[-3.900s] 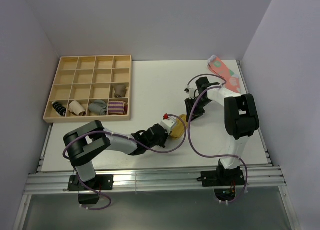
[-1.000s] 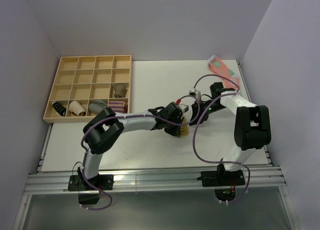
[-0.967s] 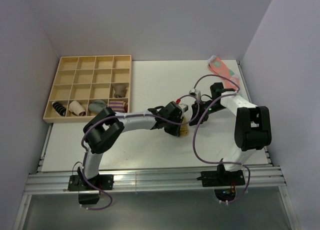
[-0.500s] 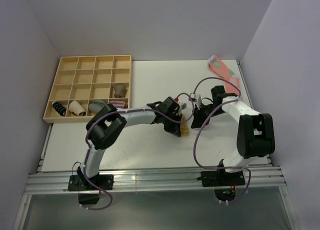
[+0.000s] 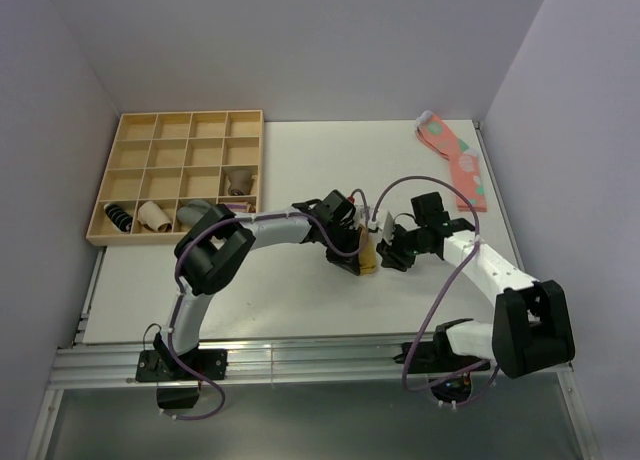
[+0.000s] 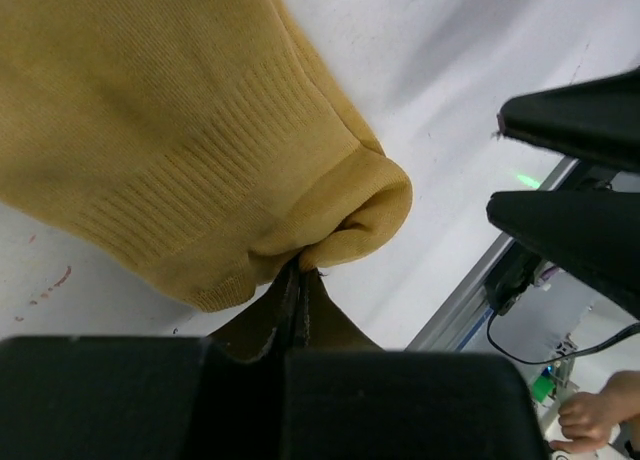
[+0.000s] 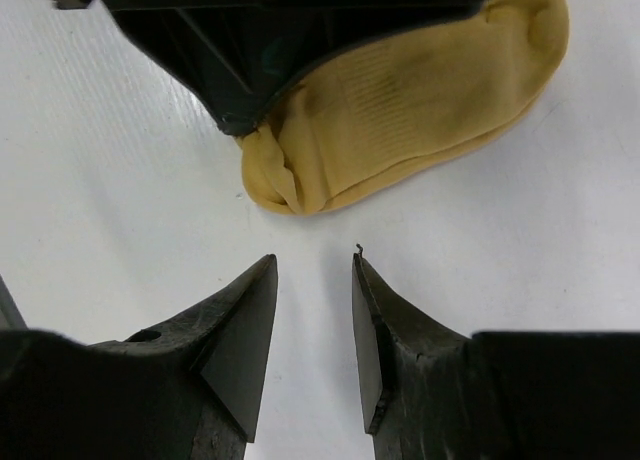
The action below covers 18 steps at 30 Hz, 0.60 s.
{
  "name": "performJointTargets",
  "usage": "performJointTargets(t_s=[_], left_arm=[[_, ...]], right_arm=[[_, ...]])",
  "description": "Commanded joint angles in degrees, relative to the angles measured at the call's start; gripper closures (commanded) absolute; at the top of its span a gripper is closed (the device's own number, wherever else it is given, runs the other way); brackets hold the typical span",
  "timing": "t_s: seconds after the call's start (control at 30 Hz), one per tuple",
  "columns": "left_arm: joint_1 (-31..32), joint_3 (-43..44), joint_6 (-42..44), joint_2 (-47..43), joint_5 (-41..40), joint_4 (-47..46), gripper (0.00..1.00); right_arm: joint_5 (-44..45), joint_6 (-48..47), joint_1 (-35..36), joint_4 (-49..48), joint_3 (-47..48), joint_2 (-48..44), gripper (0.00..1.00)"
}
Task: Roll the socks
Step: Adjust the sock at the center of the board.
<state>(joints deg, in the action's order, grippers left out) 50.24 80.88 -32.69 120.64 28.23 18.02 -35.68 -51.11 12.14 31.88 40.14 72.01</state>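
The mustard-yellow socks point(image 5: 367, 256) lie mid-table, partly under my left gripper point(image 5: 358, 254). In the left wrist view my left gripper point(image 6: 297, 272) is shut, pinching the folded cuff edge of the socks point(image 6: 180, 130). In the right wrist view the socks point(image 7: 400, 110) lie flat with the cuff end folded at the near left, the left gripper's black body over their far side. My right gripper point(image 7: 314, 268) is open and empty, its tips just short of the folded end. In the top view the right gripper point(image 5: 388, 252) sits just right of the socks.
A wooden compartment tray point(image 5: 180, 175) at the back left holds several rolled socks in its near rows. Pink spotted socks point(image 5: 455, 158) lie at the back right near the wall. Purple cables loop over both arms. The table's front rail point(image 5: 300, 360) runs along the near edge.
My right arm has swung forward, its gripper now facing the socks from the right. My left gripper has stayed on the socks, shifting slightly.
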Motion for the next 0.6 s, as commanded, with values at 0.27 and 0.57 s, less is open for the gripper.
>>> performJointTargets(t_s=[0.27,0.57], left_arm=[[-1.02,1.74,-2.91,3.72,4.47,-1.14,1.00],[-1.28,2.79,-2.91,5.04,5.52,-0.27,1.00]], right_arm=[[-4.14,-6.54,7.28,-5.68,-1.90,-3.54,0.58],[0.26,-8.30,13.26,-10.34,-6.65,-3.63,0.58]])
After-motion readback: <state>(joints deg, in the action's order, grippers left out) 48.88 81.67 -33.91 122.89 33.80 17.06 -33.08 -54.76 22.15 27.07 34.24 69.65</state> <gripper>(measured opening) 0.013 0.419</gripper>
